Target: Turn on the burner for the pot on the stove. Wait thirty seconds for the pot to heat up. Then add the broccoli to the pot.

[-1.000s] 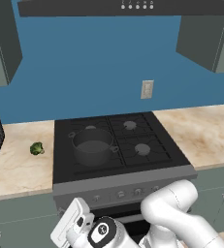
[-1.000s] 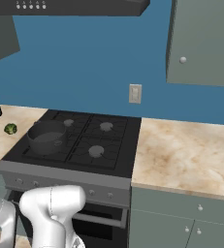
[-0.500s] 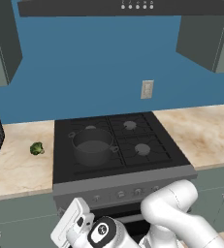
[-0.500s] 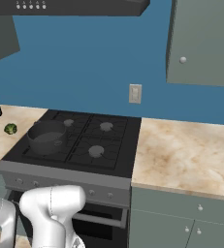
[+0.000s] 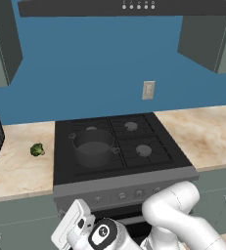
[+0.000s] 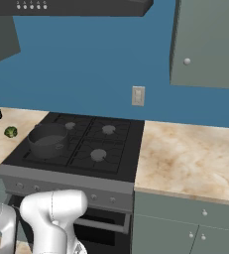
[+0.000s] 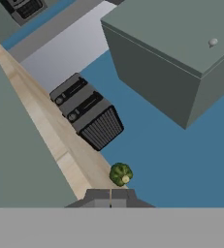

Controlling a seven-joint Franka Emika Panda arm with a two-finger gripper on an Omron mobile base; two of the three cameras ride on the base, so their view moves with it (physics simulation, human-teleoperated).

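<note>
Blue wall (image 5: 100, 73) backs the whole kitchen, with grey-green upper cabinets (image 6: 207, 42) at both sides, a dark range hood (image 5: 129, 7) overhead and a pale outlet plate (image 5: 148, 90) just above the cooker. Beige marbled counter (image 6: 185, 158) runs along the wall on either side of the stove (image 5: 119, 146), with grey-green lower cabinets (image 6: 185, 228) beneath it.

Set into that counter, the stove is black with four grated burners and a grey front panel carrying a row of small knobs (image 5: 129, 195). On its front left burner, as the left base view shows it, sits the pot (image 5: 93, 147), round and dark grey, upright, with a small loop handle at each side (nothing visible inside it).

White arm (image 5: 175, 215) bends low in front of the oven door, its hand down near the bottom of the left base view, below the knob panel.

Left of the stove, a black ribbed toaster-like appliance (image 7: 87, 110) stands on the counter. Between it and the stove lies the broccoli (image 5: 36, 150), a small green floret resting on the counter, apart from both.

In the hand view the gripper (image 7: 111, 194) shows its two dark fingertips (image 7: 98, 195) pressed together, with nothing between them and touching nothing; the broccoli appears just above them, beyond the counter edge.
</note>
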